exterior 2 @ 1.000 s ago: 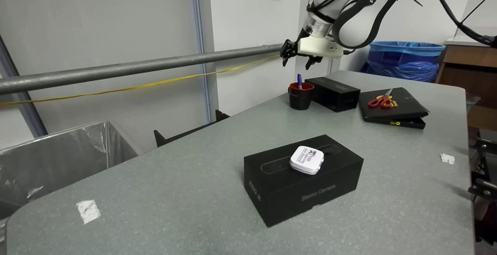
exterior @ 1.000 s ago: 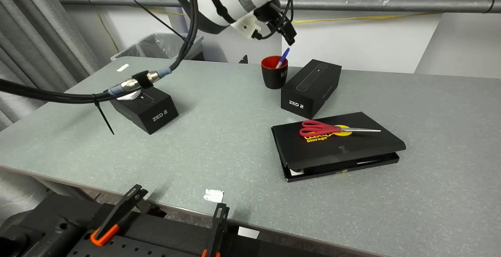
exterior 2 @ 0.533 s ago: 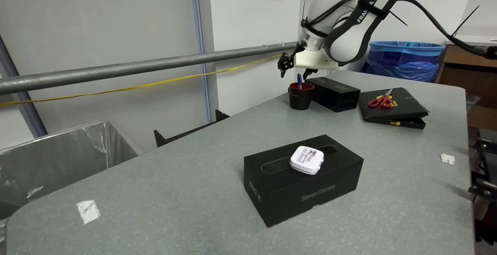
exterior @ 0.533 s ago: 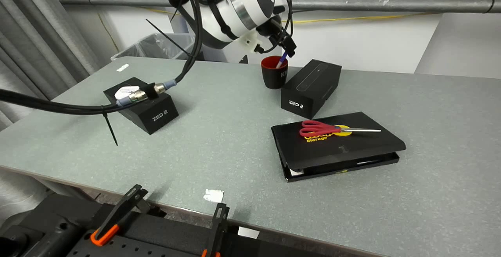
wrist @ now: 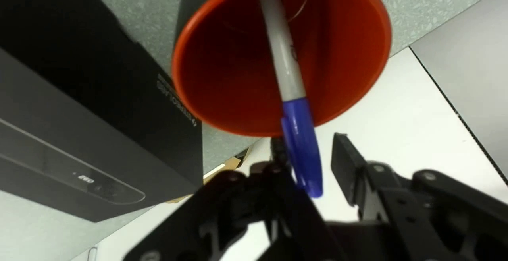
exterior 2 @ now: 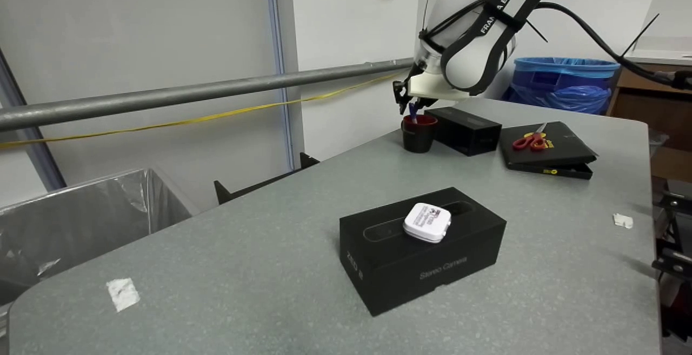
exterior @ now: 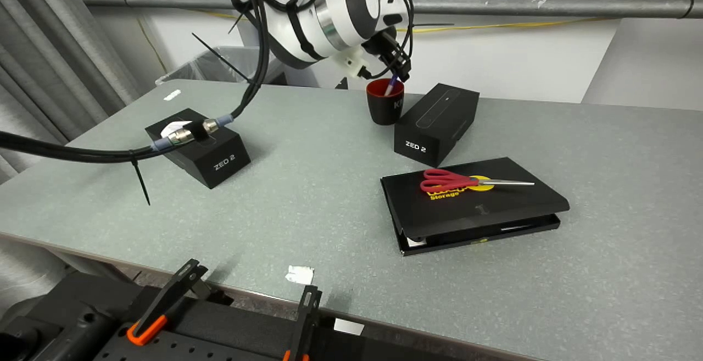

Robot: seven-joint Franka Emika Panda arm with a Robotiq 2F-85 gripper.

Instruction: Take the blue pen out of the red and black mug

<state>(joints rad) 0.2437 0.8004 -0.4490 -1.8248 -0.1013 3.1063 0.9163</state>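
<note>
The red and black mug (exterior: 383, 110) stands upright on the table, black outside and red inside. In the wrist view the blue pen (wrist: 300, 142) leans in the mug (wrist: 234, 62), its white barrel inside and blue cap above the rim. My gripper (wrist: 308, 138) has come over the cap with its jaws partly closed. The cap lies between the fingers, close against the left one; whether they touch cannot be told. A visible gap separates it from the right finger pad (wrist: 347, 169). In an exterior view the gripper (exterior 2: 413, 105) is just above the mug, around the pen's top.
A black ZED 2 box (exterior: 436, 122) stands right beside the mug. Red scissors (exterior: 447, 181) lie on a black storage case (exterior: 494, 207). Another black box (exterior 2: 421, 258) carries a small white case (exterior 2: 427, 222). A metal rail (exterior: 549, 7) runs along the wall behind.
My gripper has come down over the pen, and its jaws have moved much closer together. The pen's top has shifted slightly and leans differently. The mug has stayed in place.
</note>
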